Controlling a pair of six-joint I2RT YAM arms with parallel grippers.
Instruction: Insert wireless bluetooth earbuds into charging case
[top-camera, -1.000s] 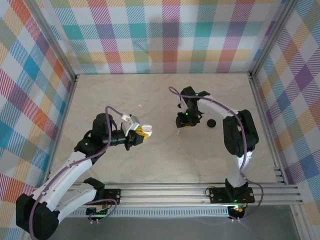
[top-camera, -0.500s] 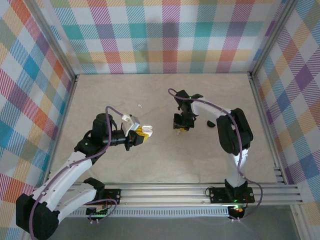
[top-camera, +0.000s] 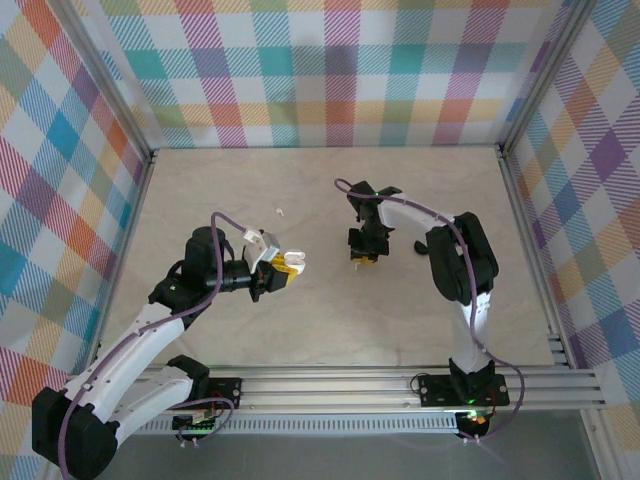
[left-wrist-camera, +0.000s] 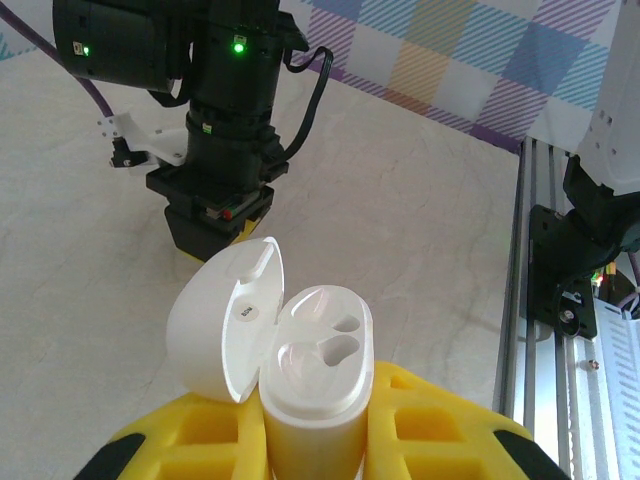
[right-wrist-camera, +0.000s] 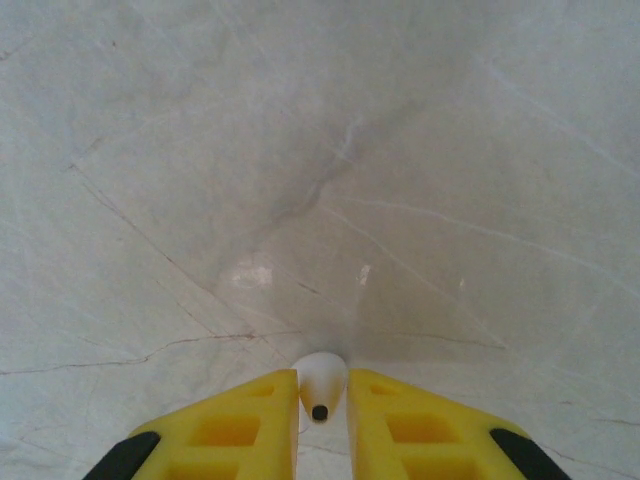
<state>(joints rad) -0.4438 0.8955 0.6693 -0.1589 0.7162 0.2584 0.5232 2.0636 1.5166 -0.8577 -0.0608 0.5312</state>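
Observation:
My left gripper is shut on the white charging case and holds it upright above the table. The lid is swung open to the left and both sockets are empty. In the top view that gripper sits left of centre with the case. My right gripper points down at the table to its right. Its yellow fingers stand on both sides of a white earbud that rests on the table. A second white earbud lies loose further back.
The right arm's wrist stands just beyond the case in the left wrist view. A small dark object lies beside the right arm. Aluminium rails run along the near edge, and checked walls close in the other three sides.
The right gripper has come down over the white earbud, and its jaws have narrowed around it. The left arm and the case have stayed still.

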